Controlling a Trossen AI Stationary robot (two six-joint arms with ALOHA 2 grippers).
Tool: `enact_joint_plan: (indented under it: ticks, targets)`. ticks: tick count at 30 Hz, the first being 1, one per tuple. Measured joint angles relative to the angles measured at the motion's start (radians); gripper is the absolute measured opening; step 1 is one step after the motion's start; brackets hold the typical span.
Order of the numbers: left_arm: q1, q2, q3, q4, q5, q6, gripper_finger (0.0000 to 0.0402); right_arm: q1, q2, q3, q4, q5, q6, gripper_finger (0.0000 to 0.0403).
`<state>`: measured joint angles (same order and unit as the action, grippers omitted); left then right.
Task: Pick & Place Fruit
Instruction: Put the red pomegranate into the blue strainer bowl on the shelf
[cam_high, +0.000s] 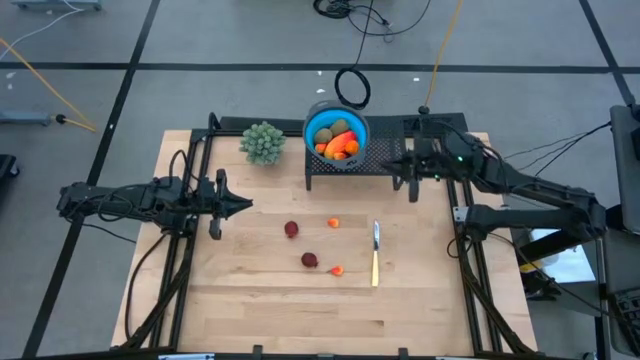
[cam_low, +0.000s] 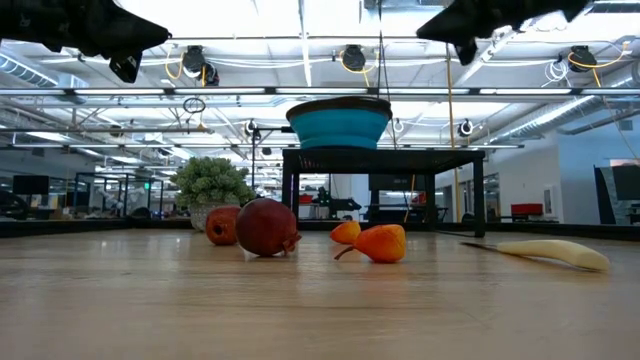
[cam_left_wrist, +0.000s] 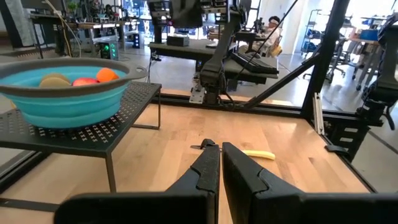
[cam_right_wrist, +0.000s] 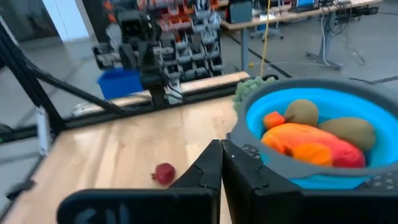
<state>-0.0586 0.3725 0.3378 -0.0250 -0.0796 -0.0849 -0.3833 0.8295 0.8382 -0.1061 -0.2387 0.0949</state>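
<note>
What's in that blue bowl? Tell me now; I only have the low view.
Observer: An orange-red mango-like fruit, brownish-green ovals and small orange fruits lie in the bowl.
Operator: Report the right gripper.
Observer: The right gripper is shut and empty, beside the bowl's rack.
Operator: Now the left.
Observer: The left gripper is shut and empty, over the table's left side, clear of the dark red fruits.

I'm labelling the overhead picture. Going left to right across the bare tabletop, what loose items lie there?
Dark red fruit → second dark red fruit → knife. The two small orange fruits lie between the second red fruit and the knife, at nearly the same spot across, so their mutual order is unclear.
</note>
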Motion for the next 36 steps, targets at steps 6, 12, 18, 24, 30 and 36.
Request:
enact_joint_plan:
  ticks: [6,12,18,24,30,36]
  targets:
    - [0.0,0.0,0.0,0.0,0.0,0.003,0.0017,0.007,-0.163,-0.182,0.158,-0.001,0.076,0.0001]
    - [0.0,0.0,0.0,0.008,0.0,0.003,0.0017,0.006,-0.313,-0.328,0.223,0.0,0.121,0.0001]
    - [0.0,0.0,0.0,0.038,-0.002,-0.005,0.0017,0.006,-0.451,-0.406,0.204,0.0,0.159,0.0]
    - [0.0,0.039,0.0,0.056,-0.06,-0.052,0.0017,0.006,-0.584,-0.407,0.075,0.001,0.174,0.0]
    - [0.0,0.147,0.0,0.14,-0.08,-0.101,0.0017,0.006,-0.708,-0.408,-0.033,0.003,0.154,0.0]
    - [-0.002,0.296,0.057,0.168,-0.08,-0.132,0.0017,0.006,-0.811,-0.408,-0.13,0.012,0.151,0.0]
